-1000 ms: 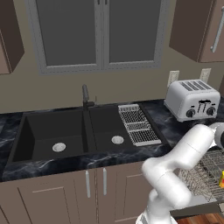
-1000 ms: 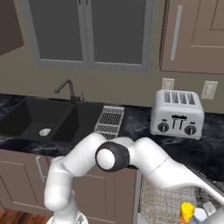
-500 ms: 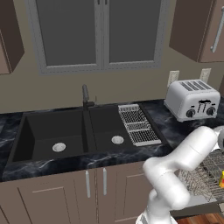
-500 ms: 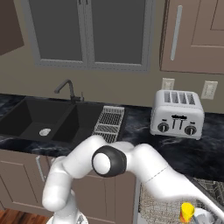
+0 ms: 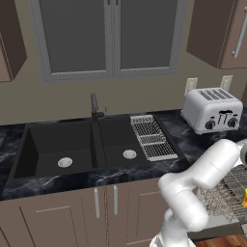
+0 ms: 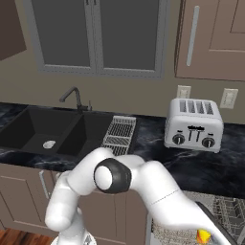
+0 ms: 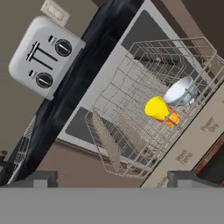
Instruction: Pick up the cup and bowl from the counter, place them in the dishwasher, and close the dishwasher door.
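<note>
The yellow cup (image 7: 161, 110) with an orange end stands upright in the dishwasher's pulled-out wire rack (image 7: 131, 109). The grey bowl (image 7: 181, 92) rests right beside it, tilted on its edge. My gripper (image 7: 113, 178) hovers above the rack, open, with nothing between its fingertips (image 7: 41, 177). The dishwasher door (image 7: 192, 148) hangs folded down beyond the rack, its lettered inner edge showing. From the base, the rack (image 5: 226, 193) and the cup (image 5: 244, 197) show at the right under the black counter (image 5: 96, 176). The cup (image 6: 203, 235) also peeks past my forearm.
A silver toaster (image 5: 212, 110) stands on the counter right of the black double sink (image 5: 77, 147). A ribbed grey drying rack (image 5: 152, 137) lies by the sink's right basin, behind which rises the faucet (image 5: 95, 107). Handled cabinet doors (image 5: 103, 207) sit below the sink.
My arm has stretched a little further right and down over the dishwasher rack. The gripper has stayed open. Cup and bowl have not moved.
</note>
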Motion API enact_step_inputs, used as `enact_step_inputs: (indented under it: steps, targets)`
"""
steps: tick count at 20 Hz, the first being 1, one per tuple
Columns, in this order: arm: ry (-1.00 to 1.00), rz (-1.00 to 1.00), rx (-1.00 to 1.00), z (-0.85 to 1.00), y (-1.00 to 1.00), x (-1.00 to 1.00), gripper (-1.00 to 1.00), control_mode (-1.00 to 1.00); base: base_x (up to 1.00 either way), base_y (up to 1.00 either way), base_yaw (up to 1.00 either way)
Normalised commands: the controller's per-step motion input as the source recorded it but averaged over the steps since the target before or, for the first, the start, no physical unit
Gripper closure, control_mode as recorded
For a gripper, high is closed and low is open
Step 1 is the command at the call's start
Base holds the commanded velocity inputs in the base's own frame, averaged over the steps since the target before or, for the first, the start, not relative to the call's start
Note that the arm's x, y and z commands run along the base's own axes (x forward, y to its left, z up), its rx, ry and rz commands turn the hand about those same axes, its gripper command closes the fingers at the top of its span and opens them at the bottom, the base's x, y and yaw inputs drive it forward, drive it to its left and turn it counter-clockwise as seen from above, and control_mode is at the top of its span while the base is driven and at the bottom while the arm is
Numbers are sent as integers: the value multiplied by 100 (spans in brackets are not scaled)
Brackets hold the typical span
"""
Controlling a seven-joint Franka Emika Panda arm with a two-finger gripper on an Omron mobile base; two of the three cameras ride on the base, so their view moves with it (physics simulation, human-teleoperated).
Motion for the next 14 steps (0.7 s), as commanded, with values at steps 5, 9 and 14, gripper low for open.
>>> enact_step_inputs:
  steps: [5, 9, 14]
  targets:
    - [-1, 8, 0, -19, 33, -34, -100, -100, 0, 0, 0]
    - [-4, 9, 0, -4, 34, -37, -100, -100, 0, 0, 0]
    - [-4, 6, 0, -1, 36, -22, -100, -100, 0, 0, 0]
